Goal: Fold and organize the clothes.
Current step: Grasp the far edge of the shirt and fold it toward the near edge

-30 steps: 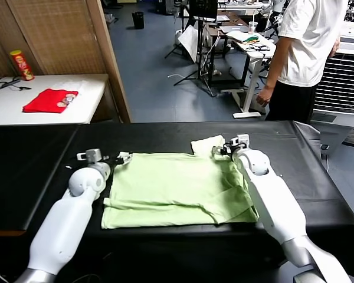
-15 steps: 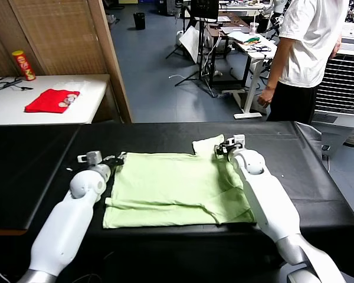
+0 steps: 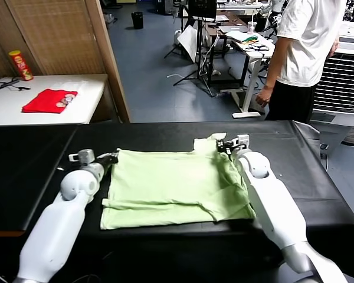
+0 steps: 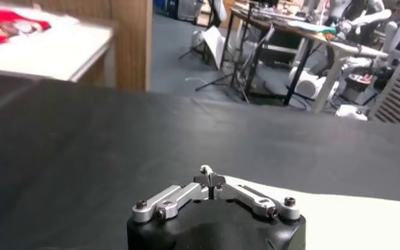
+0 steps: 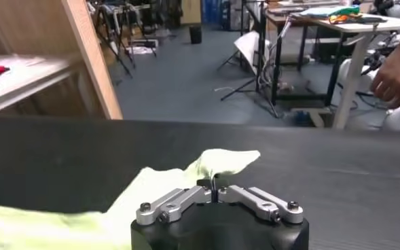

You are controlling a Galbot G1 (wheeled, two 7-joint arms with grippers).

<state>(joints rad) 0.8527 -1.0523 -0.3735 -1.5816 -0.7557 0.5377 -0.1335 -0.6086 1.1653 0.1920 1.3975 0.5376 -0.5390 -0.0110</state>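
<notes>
While the pale green T-shirt [image 3: 171, 188] lay spread on the black surface [image 3: 35, 159], a robot arm reached to each of its far corners. On the left, the left tool [image 3: 110, 157] sat at the shirt's far left corner with its fingers clenched on the edge of the fabric; the left wrist view showed those fingers [image 4: 210, 179] pressed together over a pale strip of shirt [image 4: 349, 210]. Across the middle, the shirt lay mostly flat, with a fold running along its near edge and creases toward the right. On the right, the right tool [image 3: 223, 145] was clenched on the far right corner by the sleeve, and the right wrist view showed green cloth [image 5: 220, 163] bunched up just past its closed fingers [image 5: 214, 182]. Behind the surface, to the left, a red cloth [image 3: 49, 100] lay on a white table [image 3: 47, 115]. A person in a white shirt [image 3: 304, 53] stood at the far right.
</notes>
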